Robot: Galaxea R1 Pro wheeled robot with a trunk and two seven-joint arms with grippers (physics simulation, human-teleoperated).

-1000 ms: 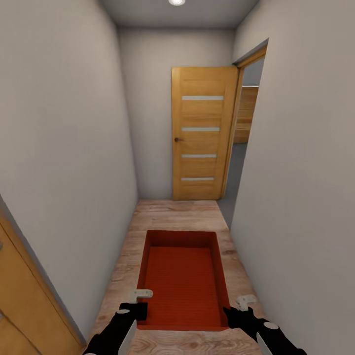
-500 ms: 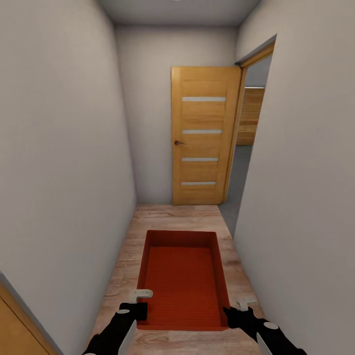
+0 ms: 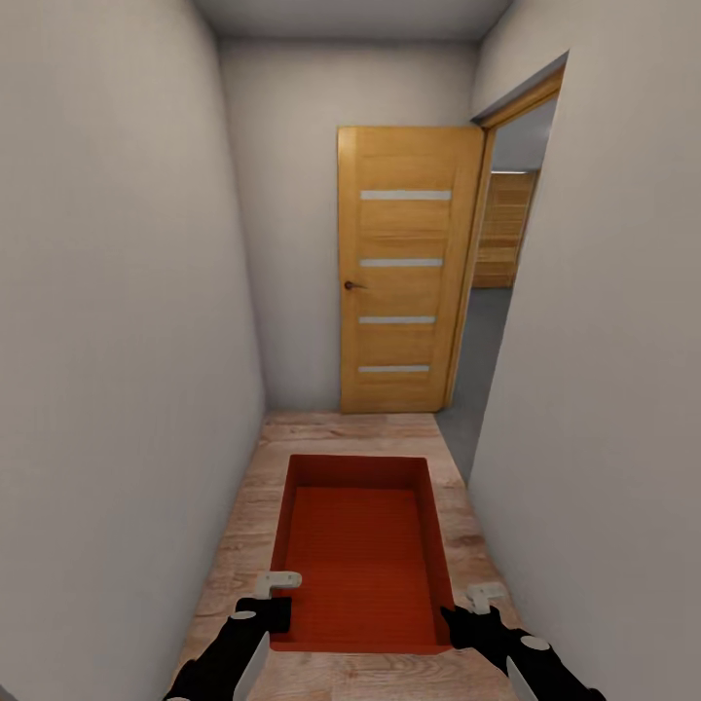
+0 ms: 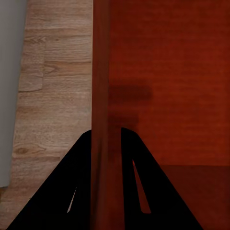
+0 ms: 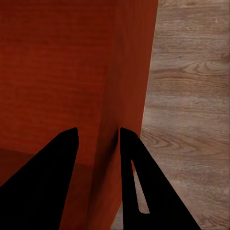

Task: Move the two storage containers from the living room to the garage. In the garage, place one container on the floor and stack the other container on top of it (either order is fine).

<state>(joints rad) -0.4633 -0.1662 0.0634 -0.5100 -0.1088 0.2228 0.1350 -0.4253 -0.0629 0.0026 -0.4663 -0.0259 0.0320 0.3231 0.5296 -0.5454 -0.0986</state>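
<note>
I carry one storage container (image 3: 362, 550) between my hands, low over the wood-plank floor (image 3: 341, 433) and short of the open door (image 3: 404, 277). My left hand (image 4: 105, 143) is clamped on its left wall, my right hand (image 5: 96, 139) on its right wall. The walls are thin, plain, orange-red; the inside base looks finely ribbed. I judge the turn past the door risky: the long box could clip the frame and twist out of those narrow pinches.
</note>
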